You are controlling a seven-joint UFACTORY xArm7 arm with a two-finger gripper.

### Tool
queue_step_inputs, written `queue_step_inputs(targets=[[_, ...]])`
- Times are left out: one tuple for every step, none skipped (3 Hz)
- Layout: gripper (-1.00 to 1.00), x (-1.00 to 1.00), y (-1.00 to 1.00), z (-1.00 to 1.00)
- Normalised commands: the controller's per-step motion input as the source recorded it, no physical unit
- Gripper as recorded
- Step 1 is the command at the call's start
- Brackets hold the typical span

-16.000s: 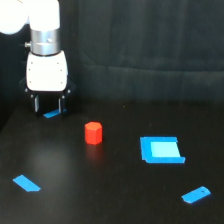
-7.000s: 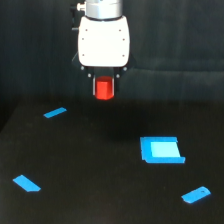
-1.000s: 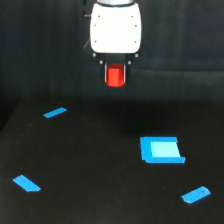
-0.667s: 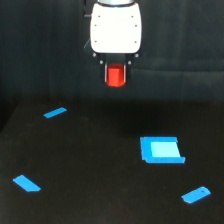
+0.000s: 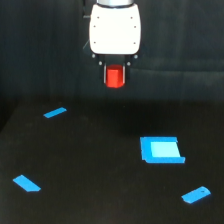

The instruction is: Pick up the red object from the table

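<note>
The desk (image 5: 100,165) is lying wide and black under everything, and nothing red is sitting on it now. The white arm (image 5: 114,27) is hanging high at the far side, and it is staying almost where it was a second ago. The fingers (image 5: 116,77) are squeezing together on the red object (image 5: 116,76), which is hanging in the air, well above the desk. Earlier it was standing on the desk, so the pick-up looks done. The big blue square (image 5: 161,149) is resting to the right. Three small blue strips are lying about: far left (image 5: 55,113), near left (image 5: 27,183), near right (image 5: 196,194). None of them are moving.
</note>
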Motion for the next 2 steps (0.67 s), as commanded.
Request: queue_step_inputs(targets=[[-0.91, 0.07, -0.02, -0.03], [-0.91, 0.05, 0.01, 0.06]])
